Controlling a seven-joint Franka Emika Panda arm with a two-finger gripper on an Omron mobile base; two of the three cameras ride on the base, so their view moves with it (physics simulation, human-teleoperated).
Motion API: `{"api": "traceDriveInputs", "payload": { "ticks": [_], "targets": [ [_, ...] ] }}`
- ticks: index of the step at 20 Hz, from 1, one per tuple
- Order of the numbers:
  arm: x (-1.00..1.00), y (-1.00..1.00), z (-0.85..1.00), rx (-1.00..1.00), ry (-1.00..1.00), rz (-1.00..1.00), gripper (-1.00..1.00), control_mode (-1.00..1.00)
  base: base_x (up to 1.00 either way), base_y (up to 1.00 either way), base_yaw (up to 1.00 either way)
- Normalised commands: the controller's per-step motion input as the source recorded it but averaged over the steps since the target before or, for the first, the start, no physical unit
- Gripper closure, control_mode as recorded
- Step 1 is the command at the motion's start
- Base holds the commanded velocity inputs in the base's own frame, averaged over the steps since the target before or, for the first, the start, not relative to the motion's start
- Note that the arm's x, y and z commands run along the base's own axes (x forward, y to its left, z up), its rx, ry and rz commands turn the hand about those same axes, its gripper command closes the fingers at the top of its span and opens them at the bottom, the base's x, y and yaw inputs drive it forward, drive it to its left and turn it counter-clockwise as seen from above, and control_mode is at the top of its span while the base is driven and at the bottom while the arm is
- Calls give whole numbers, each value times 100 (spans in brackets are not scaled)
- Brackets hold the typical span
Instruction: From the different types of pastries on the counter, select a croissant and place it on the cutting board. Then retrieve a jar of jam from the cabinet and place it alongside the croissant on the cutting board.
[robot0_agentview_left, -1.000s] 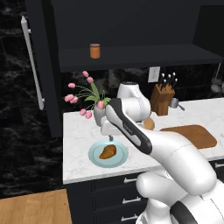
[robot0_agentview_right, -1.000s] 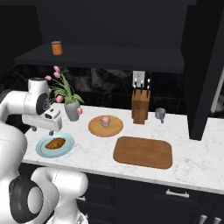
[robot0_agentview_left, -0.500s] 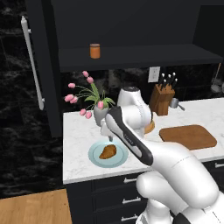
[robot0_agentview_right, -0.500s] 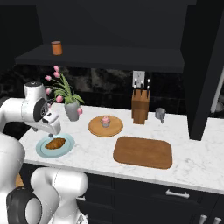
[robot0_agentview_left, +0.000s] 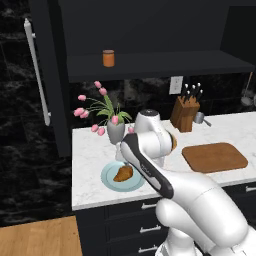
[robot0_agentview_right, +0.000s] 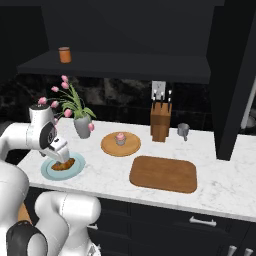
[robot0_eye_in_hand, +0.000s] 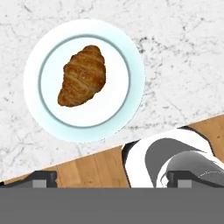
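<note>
I've swung the gripper (robot0_agentview_right: 62, 159) lower over the croissant (robot0_eye_in_hand: 82, 75), upper left in hand view; jaws wide open, empty, ready to descend.

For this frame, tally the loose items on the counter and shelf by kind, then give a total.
Pastries: 2, the croissant and the cupcake
Plates and trays: 2, the blue plate and the round tray
Cutting board: 1
Jam jar: 1
Tulip vase: 1
Knife block: 1
Metal cup: 1
Total: 9
</note>
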Motion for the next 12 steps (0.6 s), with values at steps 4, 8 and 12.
{"api": "traceDriveInputs", "payload": {
  "ticks": [4,8,12],
  "targets": [
    [0,0,-29,0,0,-7,-100,-100,0,0,0],
    [4,1,-29,0,2,-7,-100,-100,0,0,0],
    [19,0,-17,0,1,-7,-100,-100,0,0,0]
  ]
}}
